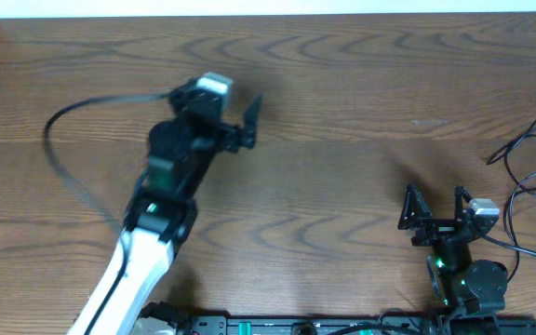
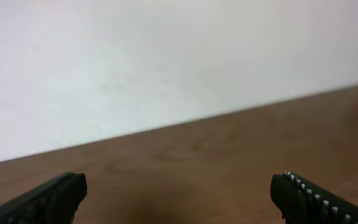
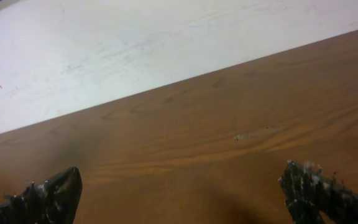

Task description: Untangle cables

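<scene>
Wide-open and empty, the left gripper (image 2: 179,208) fills the bottom of its wrist view with nothing but bare surface (image 1: 342,84) ahead. The cables (image 1: 531,166) lie as thin black loops bunched at the surface's 3 o'clock edge in the overhead view, and the tangle's long axis runs roughly from 12 to 6 along that edge, partly out of frame. Just beside them, on their 9 o'clock side, the right gripper (image 1: 434,194) is raised near the front edge, jaws spread wide and holding nothing, pointed toward 12 rather than at the cords. From it the tangle lies at about 2 to 3 o'clock, near but not touching. The left gripper is well apart, far over at 9 o'clock. Neither wrist view shows any cord. By this layout the right arm is the nearer one, and its reach would likely call for a turn toward 3 o'clock.
</scene>
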